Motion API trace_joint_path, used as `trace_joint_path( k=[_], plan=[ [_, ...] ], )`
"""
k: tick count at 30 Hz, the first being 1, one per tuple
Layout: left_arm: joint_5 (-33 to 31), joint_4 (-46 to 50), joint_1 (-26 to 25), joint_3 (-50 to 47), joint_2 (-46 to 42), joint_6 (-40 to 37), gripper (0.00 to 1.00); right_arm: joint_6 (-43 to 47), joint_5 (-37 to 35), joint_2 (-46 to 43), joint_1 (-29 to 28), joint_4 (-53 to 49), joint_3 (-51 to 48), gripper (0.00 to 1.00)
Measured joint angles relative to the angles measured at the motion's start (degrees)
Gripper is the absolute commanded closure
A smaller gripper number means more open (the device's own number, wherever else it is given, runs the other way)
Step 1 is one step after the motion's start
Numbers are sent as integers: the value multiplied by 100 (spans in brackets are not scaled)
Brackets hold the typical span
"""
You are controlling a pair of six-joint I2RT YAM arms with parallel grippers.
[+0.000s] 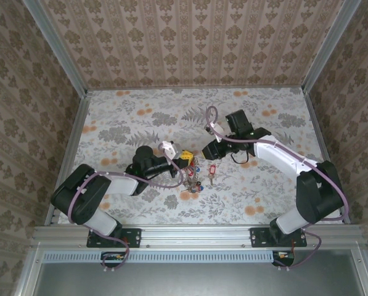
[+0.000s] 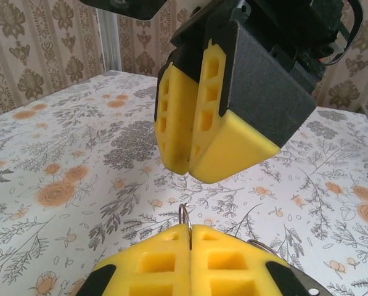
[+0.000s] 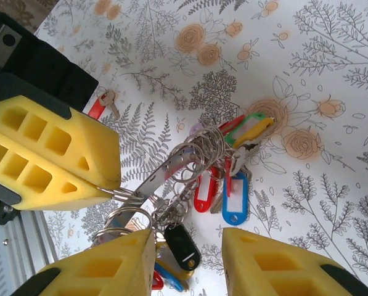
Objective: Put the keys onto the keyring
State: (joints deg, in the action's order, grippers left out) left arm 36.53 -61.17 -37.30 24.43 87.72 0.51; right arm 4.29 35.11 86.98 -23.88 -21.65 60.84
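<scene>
Left gripper (image 3: 108, 187) jaws clenched on keyring (image 3: 127, 197); tagged keys (image 3: 234, 197) hang bunched from it over worktop (image 3: 331, 68). Right gripper (image 3: 188, 240) jaws released, parted, just beside.

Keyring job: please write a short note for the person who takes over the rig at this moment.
Left gripper: shut on a thin wire ring at the edge of the key bunch.
Right gripper: open, holding nothing, close over the bunch and facing the left one.
Things: the bunch of tagged keys hangs from the left gripper over the table; one red-tagged key lies apart.
Done: most keys hang on linked rings.
Left: probably to pick up the red-tagged key and thread it on.
</scene>
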Motion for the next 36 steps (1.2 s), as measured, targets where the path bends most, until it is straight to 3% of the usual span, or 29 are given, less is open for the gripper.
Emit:
trace_joint_path(
  k=[5,10,17,24,33,36],
  plan=[
    [302,92,109,52,0,90,100,267,122,-356,0,706,-531,65],
    [651,208,190,133,-2,192,100,1178,448,-846,0,1451,-1237,64],
    [1067,269,216,280,0,297,100,2288,922,-610,0,1537,-892,64],
    [1244,289,219,317,-2,361,100,2824,1427,-131,0,1502,-734,64],
    [1298,297,304,323,-2,387,100,3064,1639,15,0,1338,-658,99],
    [1314,378,337,328,-7,385,94,3112,1650,15,0,1259,-647,100]
  ],
)
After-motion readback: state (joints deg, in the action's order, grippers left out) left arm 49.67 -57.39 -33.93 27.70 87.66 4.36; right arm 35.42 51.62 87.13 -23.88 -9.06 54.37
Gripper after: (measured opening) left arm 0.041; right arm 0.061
